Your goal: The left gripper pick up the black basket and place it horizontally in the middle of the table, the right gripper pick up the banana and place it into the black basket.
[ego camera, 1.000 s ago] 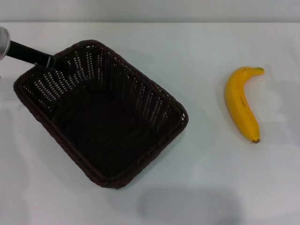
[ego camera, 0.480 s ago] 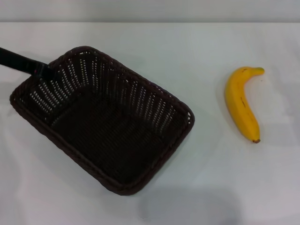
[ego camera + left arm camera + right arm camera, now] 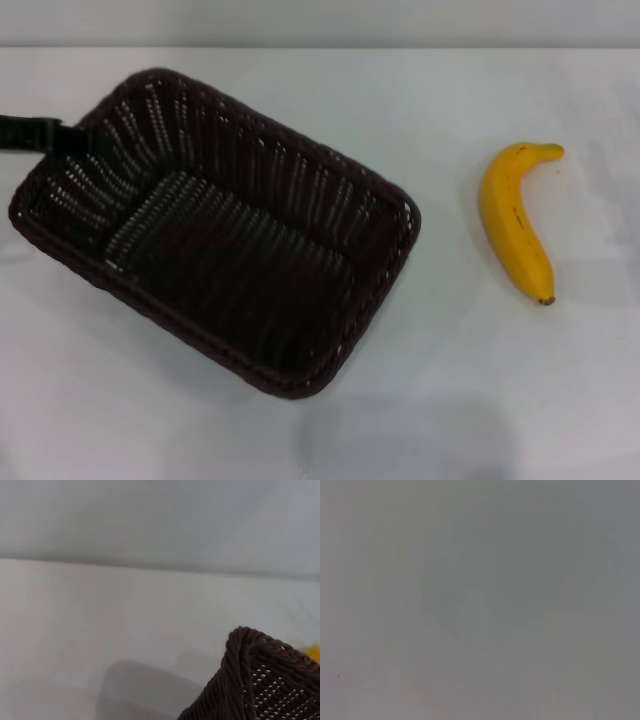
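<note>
The black basket (image 3: 300,175) is tilted diagonally on the left half of the white table (image 3: 450,400), with its inside empty. My left gripper (image 3: 60,135) shows only as a black bar coming in from the left edge, shut on the basket's far-left rim. A corner of the basket (image 3: 260,680) shows in the lower right of the left wrist view, with a sliver of yellow (image 3: 314,653) behind it. The banana (image 3: 515,220) lies alone on the right side of the table, greenish stem at the far end. My right gripper is out of view. The right wrist view shows only plain grey.
A soft shadow (image 3: 400,440) lies on the table near the front edge. The table's far edge (image 3: 320,47) meets a grey wall. An open strip of tabletop separates the basket from the banana.
The basket has turned counterclockwise, shifted towards the far left and looks nearer the camera. The left arm has pulled back towards the left edge. The banana has not moved.
</note>
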